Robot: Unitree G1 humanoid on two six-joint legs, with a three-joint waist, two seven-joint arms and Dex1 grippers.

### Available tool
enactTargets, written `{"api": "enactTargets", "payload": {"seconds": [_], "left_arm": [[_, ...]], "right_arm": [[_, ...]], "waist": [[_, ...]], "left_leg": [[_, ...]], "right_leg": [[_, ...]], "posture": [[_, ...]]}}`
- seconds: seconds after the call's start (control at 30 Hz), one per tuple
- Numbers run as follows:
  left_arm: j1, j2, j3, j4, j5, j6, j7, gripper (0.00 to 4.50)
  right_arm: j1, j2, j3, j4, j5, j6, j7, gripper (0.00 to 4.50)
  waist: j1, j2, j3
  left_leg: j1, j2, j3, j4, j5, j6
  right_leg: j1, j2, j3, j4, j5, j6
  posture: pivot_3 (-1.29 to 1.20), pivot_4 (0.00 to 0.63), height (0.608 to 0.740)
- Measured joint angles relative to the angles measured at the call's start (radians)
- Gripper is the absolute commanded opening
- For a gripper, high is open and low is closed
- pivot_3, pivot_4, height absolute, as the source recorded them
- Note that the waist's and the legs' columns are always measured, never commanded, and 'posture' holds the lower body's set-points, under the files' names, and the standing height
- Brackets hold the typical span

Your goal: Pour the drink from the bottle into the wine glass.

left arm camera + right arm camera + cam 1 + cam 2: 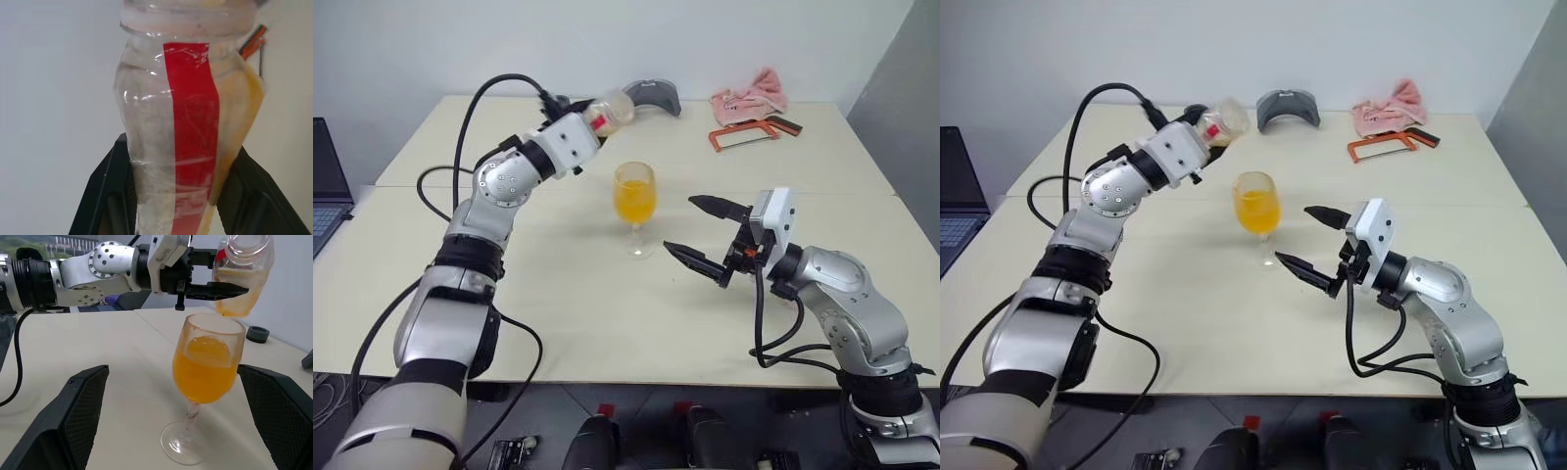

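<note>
A: Where is the glass (635, 204)?
B: Upright on the bench (607, 323), about mid-bench. Its bowl is roughly half full of orange drink (204, 372).

A: And the bottle (607, 114)?
B: The left tool (590, 122) is clamped on it, 1 black finger on each side of the body. It is held in the air slightly to the left of the glass, higher than the rim, and not touching it. The cap is off. In the left wrist view the red strip (193, 132) runs down its side, and the body looks nearly empty, with an orange film on the wall.

A: Any drink left in it?
B: The right wrist view shows a little orange against its lower side.

A: The right tool (705, 235)?
B: Its 2 fingers stand wide apart, holding nothing. It hovers just right of the glass, pointing left at it; the right wrist view has the glass between the fingers, with a clear gap on the left side only.

A: Anything else on the bench?
B: At the far edge, a grey object (1288, 106), a pink cloth (750, 94), and an orange-framed saw (744, 132) near the cloth. All well apart from the glass.
</note>
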Motion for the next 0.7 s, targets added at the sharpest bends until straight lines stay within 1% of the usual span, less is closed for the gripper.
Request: {"api": "enactTargets", "payload": {"seconds": [0.1, 0.2, 0.4, 0.5, 0.6, 0.7], "left_arm": [[0.108, 0.005, 0.097, -0.134, -0.115, 0.205, -0.022, 1.69], [0.221, 0.005, 0.176, -0.229, -0.202, 0.380, -0.025, 1.69], [0.409, 0.005, 0.318, -0.286, -0.359, 0.607, -0.044, 1.69], [0.445, 0.007, 0.363, -0.285, -0.388, 0.651, -0.045, 1.69], [0.460, 0.015, 0.390, -0.276, -0.393, 0.639, -0.049, 1.69], [0.461, 0.015, 0.392, -0.254, -0.391, 0.608, -0.051, 1.69]], "right_arm": [[-0.001, -0.018, 0.033, -0.026, 0.001, 0.024, 0.023, 4.50], [-0.002, -0.003, 0.085, -0.033, -0.001, 0.045, 0.024, 4.50], [-0.077, 0.078, 0.207, 0.010, -0.089, 0.098, -0.036, 4.50], [-0.111, 0.108, 0.236, 0.035, -0.125, 0.130, -0.067, 4.50], [-0.145, 0.145, 0.287, 0.073, -0.181, 0.135, -0.093, 4.50], [-0.153, 0.168, 0.310, 0.099, -0.212, 0.135, -0.108, 4.50]], "waist": [[-0.015, 0.000, 0.000], [-0.025, 0.000, 0.000], [-0.027, -0.001, -0.001], [-0.019, -0.004, -0.003], [-0.013, -0.006, -0.004], [-0.006, -0.007, -0.004]], "left_leg": [[0.001, 0.000, -0.002, 0.000, 0.000, 0.000], [0.001, 0.000, -0.004, 0.000, 0.000, 0.000], [0.002, 0.000, -0.006, 0.000, 0.001, -0.001], [0.001, 0.000, -0.007, 0.001, 0.001, -0.001], [0.002, -0.001, -0.006, 0.001, 0.001, -0.001], [0.002, -0.001, -0.006, 0.001, 0.001, -0.001]], "right_leg": [[0.000, 0.001, 0.000, 0.001, 0.000, 0.000], [0.000, 0.001, -0.001, 0.002, 0.000, 0.000], [0.000, 0.001, -0.002, 0.003, 0.000, 0.000], [0.001, 0.000, -0.003, 0.002, 0.000, 0.000], [0.001, 0.000, -0.002, 0.002, 0.000, 0.000], [0.001, 0.000, -0.002, 0.002, 0.000, 0.000]], "posture": [[0.00, 0.150, 0.740], [0.00, 0.150, 0.740], [0.00, 0.150, 0.740], [0.00, 0.150, 0.740], [0.00, 0.150, 0.740], [0.00, 0.150, 0.740]]}}
